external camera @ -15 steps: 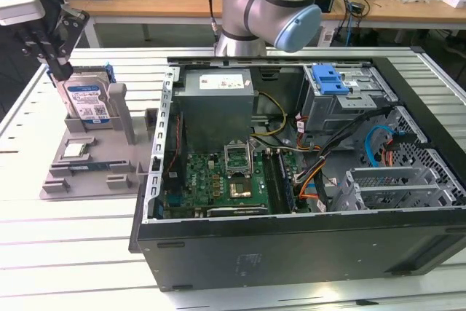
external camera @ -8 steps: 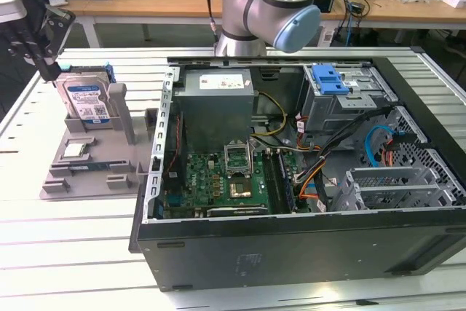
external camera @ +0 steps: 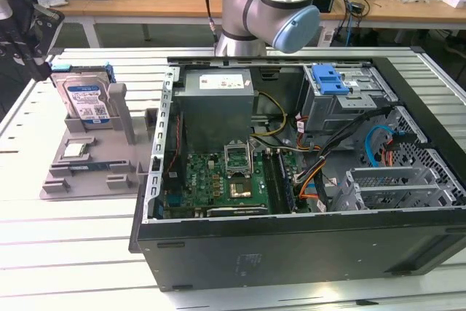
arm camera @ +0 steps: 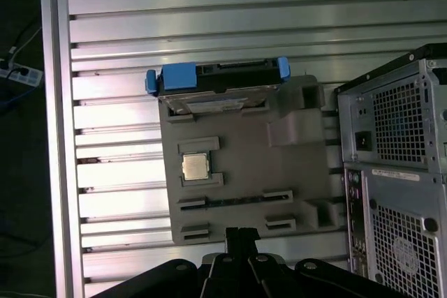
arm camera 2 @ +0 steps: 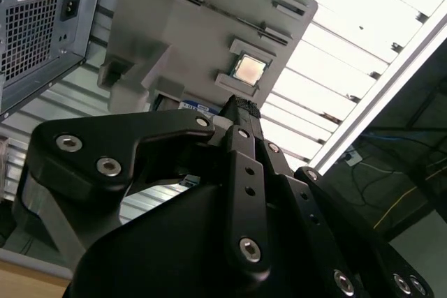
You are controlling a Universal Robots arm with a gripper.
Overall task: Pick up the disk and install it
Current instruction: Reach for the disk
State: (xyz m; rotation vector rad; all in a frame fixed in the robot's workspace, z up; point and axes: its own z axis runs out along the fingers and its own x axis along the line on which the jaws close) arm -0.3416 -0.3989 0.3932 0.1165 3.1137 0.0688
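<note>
Claw (arm camera: 242,232) is hovering at the near edge of the gray holder (arm camera: 244,144), its fingers (arm camera 2: 243,137) pressing together and pinching nothing. Just ahead of the tips, the chip (arm camera: 195,166) is sitting in its square pocket. Beyond the chip, at the holder's end farthest from the claw, the disk (arm camera: 216,85) is standing on edge in its slot, apart from the claw. Off to one side, the open case (external camera: 291,245) is lying on the slatted table (arm camera: 209,26), just beside the holder. Inside the case, the drive cage (external camera: 342,103) is carrying a blue latch (external camera: 328,78), well apart from the claw.
</note>
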